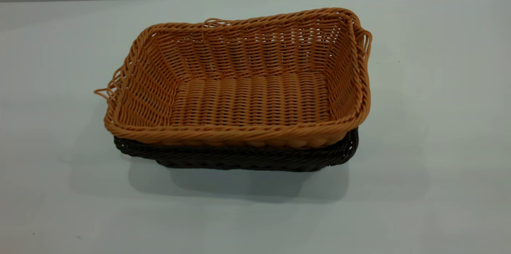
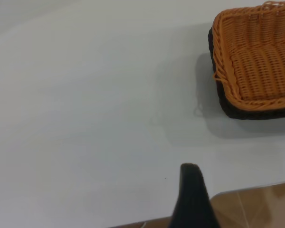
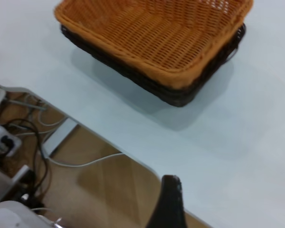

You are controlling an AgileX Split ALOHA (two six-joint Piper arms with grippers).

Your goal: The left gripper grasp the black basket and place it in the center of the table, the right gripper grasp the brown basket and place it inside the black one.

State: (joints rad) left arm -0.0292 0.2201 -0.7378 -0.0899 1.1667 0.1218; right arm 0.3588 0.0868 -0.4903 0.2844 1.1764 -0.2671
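The brown basket (image 1: 251,98) sits nested inside the black basket (image 1: 239,158) near the middle of the white table (image 1: 439,126), tilted slightly, higher at its right end. Only the black basket's rim and lower wall show beneath it. Neither gripper is in the exterior view. In the left wrist view my left gripper (image 2: 191,190) shows as a dark tip over the table's edge, far from the brown basket (image 2: 261,66) and the black basket (image 2: 223,102). In the right wrist view my right gripper (image 3: 168,199) is a dark tip at the table's edge, apart from the nested brown basket (image 3: 156,33) and black basket (image 3: 175,95).
The table's edge and the wooden floor (image 2: 256,209) show by the left gripper. Beyond the table's edge by the right gripper lie cables and equipment (image 3: 19,142) on the floor. Bare tabletop surrounds the baskets on all sides.
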